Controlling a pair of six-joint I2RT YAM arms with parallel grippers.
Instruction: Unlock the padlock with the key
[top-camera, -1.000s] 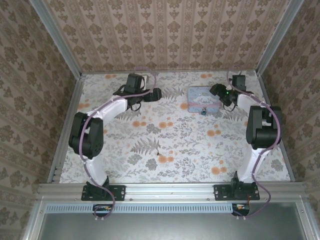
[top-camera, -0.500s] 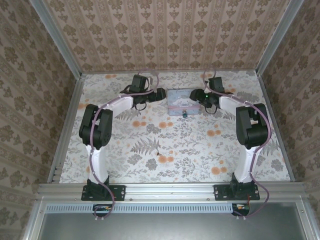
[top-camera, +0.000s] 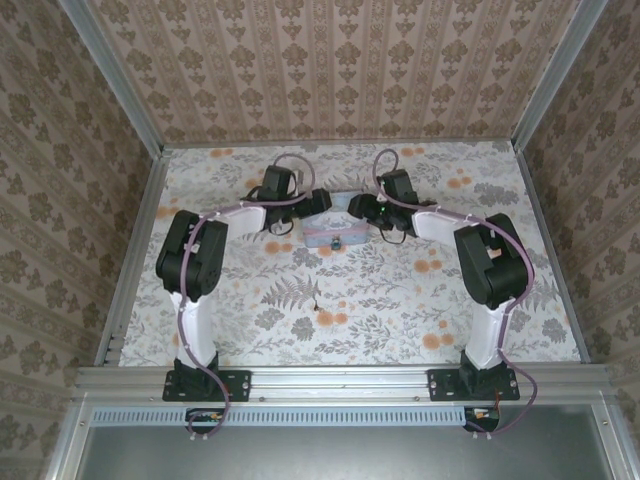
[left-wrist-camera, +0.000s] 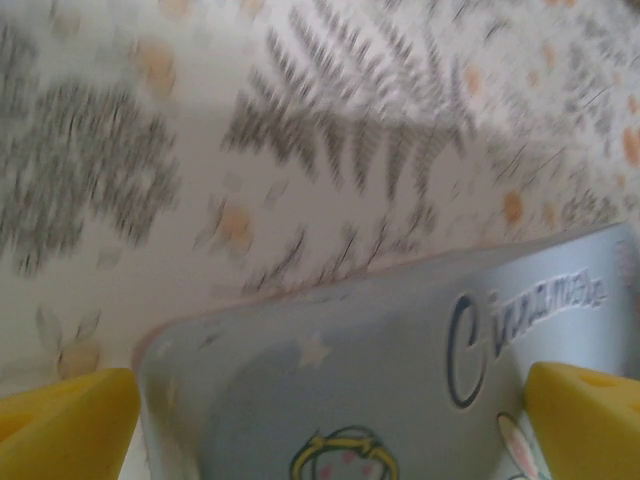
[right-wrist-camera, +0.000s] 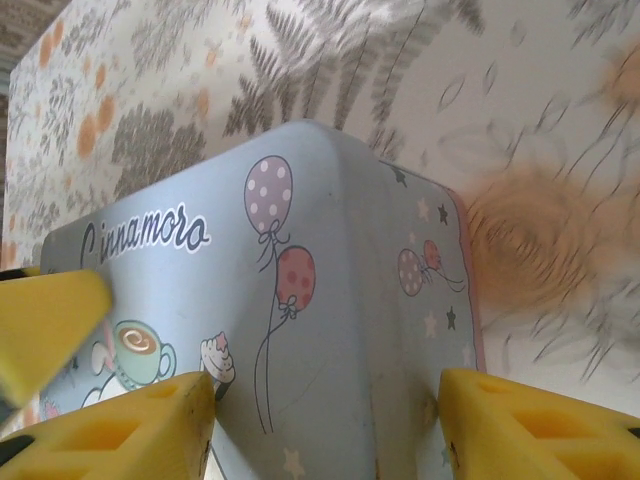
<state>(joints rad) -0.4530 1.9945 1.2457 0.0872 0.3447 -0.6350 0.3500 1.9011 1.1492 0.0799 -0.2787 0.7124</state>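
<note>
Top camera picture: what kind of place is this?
Probably a robot test booth, not a home: wallpapered panels in a metal frame box in a flowery table, and the left arm and right arm are bolted to its near rail.

Tiny dark bluish padlock (top-camera: 336, 241), at near side of light blue tin (top-camera: 318, 232), centre-far in scene; shackle too small to judge.

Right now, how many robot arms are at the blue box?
2. The left gripper is at the tin box's left end, and the right gripper is at its right end.
</note>
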